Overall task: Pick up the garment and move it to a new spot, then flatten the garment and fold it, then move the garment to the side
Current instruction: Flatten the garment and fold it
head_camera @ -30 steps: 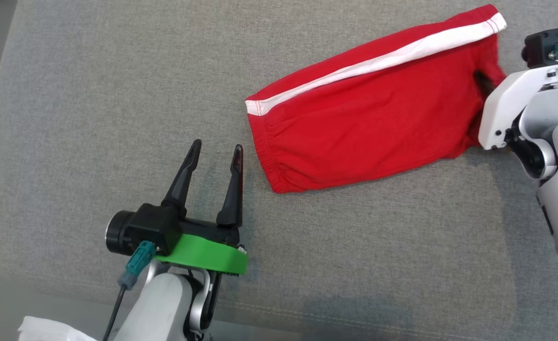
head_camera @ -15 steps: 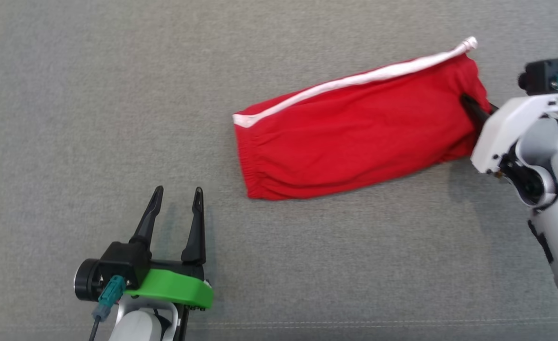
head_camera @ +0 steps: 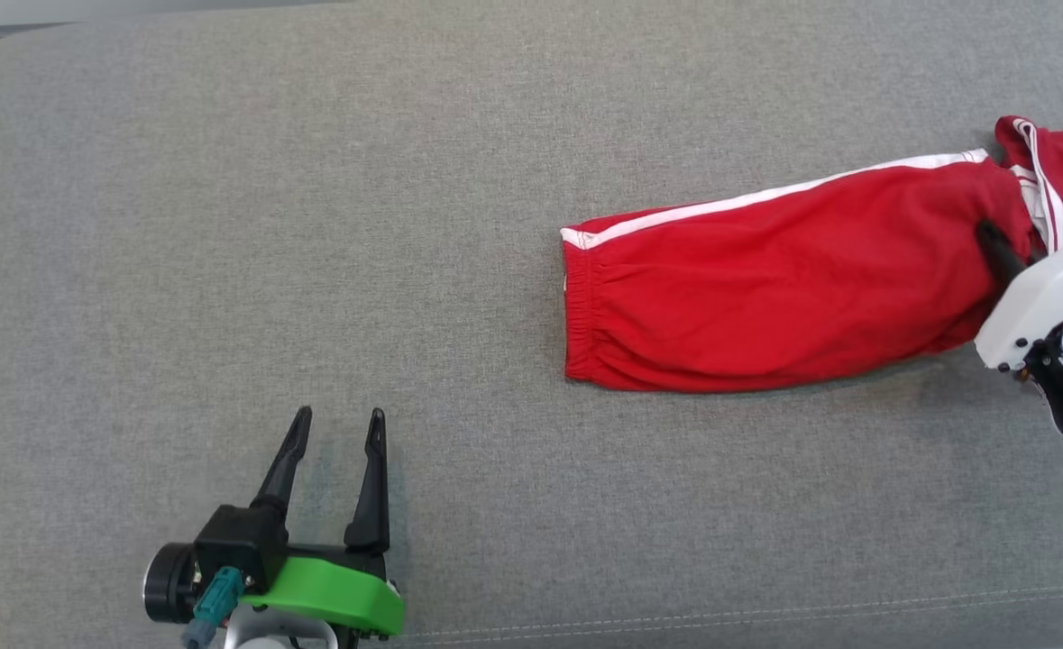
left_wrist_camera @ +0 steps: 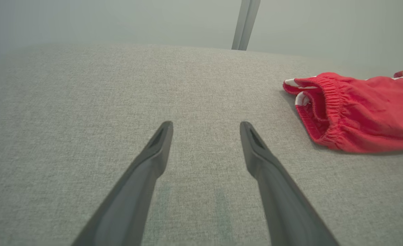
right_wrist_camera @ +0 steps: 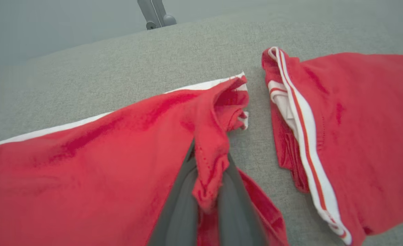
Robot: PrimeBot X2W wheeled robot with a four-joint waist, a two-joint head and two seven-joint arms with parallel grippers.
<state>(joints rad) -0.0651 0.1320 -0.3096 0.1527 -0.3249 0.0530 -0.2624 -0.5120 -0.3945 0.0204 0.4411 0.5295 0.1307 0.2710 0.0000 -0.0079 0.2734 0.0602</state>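
Head view: right tool, clamped, has dragged garment rightward.

The head view looks steeply down, the wrist views skim low (all three share the garment).

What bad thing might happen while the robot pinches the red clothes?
1. The right fingers pinch just a small fold at the garment's edge, so it might slip free.
2. Another red piece lies close beside that grip and might get snagged.
3. The left fingers stand open, apart from the garment, so holding it from one side might bunch it.
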